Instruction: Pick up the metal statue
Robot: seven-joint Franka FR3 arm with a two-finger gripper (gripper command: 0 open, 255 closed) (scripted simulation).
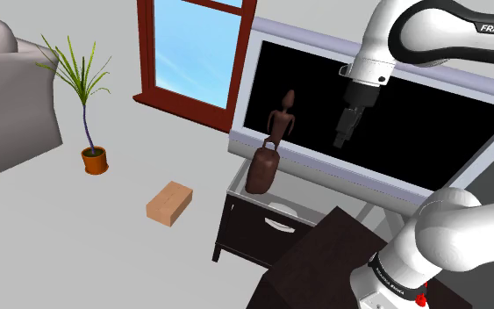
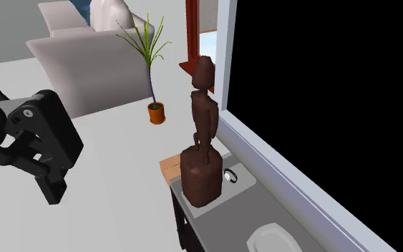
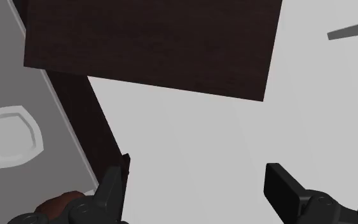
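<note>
Reddish-brown statue (image 2: pixel 205 129) stands upright on grey cabinet top (image 2: pixel 243 187).

Open air between pincer (image 1: pixel 340 139) and statue (image 1: pixel 263 167); grey frame (image 2: pixel 225 57) close behind, white dish (image 2: pixel 268 240) near its base.

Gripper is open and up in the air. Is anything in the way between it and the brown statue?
Nothing visible stands in the way. In the shoulder view the open gripper hangs in free air to the right of the statue, and there is no object in the gap between them.

Statue (image 1: pixel 268 149) on side table (image 1: pixel 240 233), plate (image 2: pixel 271 240) perhaps beside it, gripper (image 1: pixel 342 134) above, apart.
</note>
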